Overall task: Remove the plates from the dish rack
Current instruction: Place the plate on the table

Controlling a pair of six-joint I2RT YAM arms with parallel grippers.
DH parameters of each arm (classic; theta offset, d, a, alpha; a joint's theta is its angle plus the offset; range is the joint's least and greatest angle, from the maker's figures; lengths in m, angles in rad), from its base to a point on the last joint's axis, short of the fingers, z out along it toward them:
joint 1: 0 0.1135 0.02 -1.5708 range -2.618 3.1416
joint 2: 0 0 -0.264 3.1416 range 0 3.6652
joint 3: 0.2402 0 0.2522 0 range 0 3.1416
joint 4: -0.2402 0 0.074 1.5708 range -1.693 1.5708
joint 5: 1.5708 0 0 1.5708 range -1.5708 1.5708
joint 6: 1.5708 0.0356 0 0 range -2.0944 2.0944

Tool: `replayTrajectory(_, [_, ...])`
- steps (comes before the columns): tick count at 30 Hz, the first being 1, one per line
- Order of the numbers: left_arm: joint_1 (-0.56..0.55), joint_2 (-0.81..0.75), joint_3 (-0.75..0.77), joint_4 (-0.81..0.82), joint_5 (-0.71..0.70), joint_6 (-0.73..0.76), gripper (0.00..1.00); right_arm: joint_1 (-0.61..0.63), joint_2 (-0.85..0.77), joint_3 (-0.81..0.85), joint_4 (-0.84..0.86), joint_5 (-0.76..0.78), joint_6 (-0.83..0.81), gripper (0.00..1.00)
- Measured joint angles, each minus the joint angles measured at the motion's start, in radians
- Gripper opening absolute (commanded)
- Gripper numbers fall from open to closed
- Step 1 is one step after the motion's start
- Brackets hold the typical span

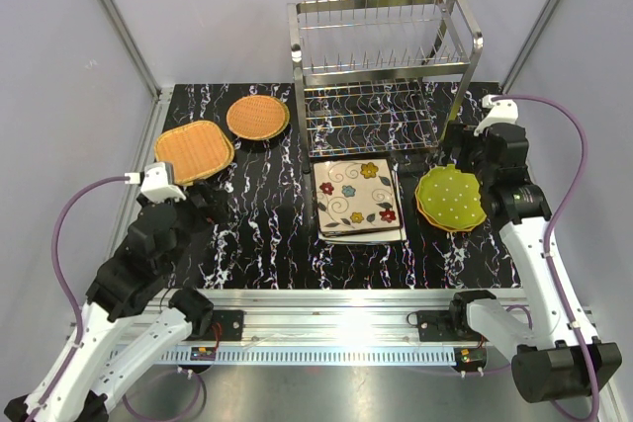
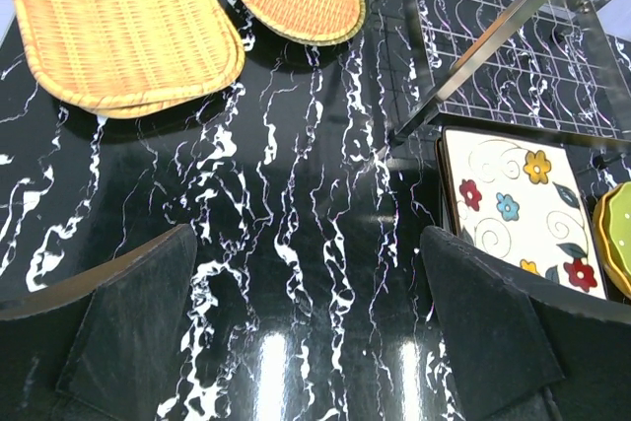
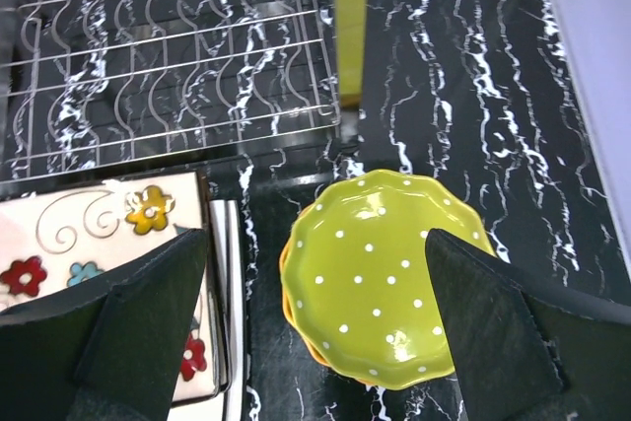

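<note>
Left gripper (image 2: 306,239) and right gripper (image 3: 315,239) are hovering, jaws spread wide, while plates (image 3: 385,293) are lying flat before the dish rack (image 1: 381,56)

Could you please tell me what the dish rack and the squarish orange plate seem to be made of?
The dish rack looks like polished steel wire and tube, with bright mirror-like glints. The squarish orange plate appears woven, perhaps rattan or bamboo: fine ribbed weave, matte.
</note>
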Motion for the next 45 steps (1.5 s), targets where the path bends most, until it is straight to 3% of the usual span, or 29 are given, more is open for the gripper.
replayTrajectory(15, [0.000, -0.044, 0.002, -0.070, -0.005, -0.020, 0.99, -0.001, -0.024, 0.000, 0.000, 0.135, 0.008, 1.00])
replayTrajectory(45, [0.000, -0.115, 0.002, -0.105, -0.026, -0.039, 0.99, -0.001, -0.054, -0.040, 0.008, 0.163, 0.006, 1.00])
